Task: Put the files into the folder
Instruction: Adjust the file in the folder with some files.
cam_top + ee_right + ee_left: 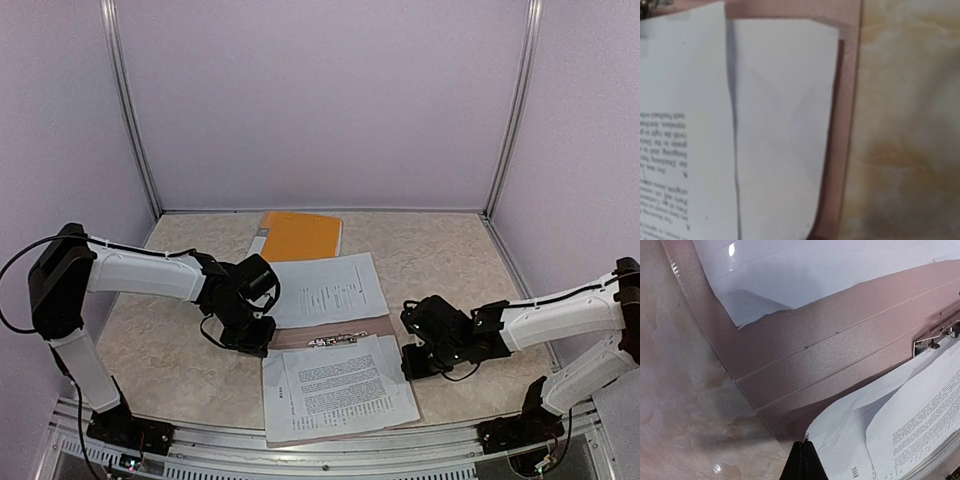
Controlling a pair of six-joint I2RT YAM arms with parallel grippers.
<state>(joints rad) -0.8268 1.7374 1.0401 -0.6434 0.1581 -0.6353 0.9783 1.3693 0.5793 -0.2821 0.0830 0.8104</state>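
A taupe folder (pixel 385 327) lies open mid-table with a metal clip (pixel 335 342) along its spine. The files are white printed sheets: one (pixel 325 290) on the far half, a stack (pixel 340 385) on the near half. My left gripper (pixel 258 345) is at the folder's left edge. In the left wrist view it (pixel 803 442) is shut, its tips touching the corner of a near sheet (pixel 920 430) on the folder (pixel 840 355); a pinch cannot be told. My right gripper (pixel 408 365) is by the folder's right edge, shut. Its wrist view shows no fingers, only files (pixel 690 125) on the folder (pixel 847 125).
An orange folder (pixel 298 235) lies at the back of the table, just beyond the far sheet. Pale walls with metal posts close in the marbled tabletop (pixel 450 260) on three sides. Bare tabletop (pixel 910 125) shows right of the taupe folder.
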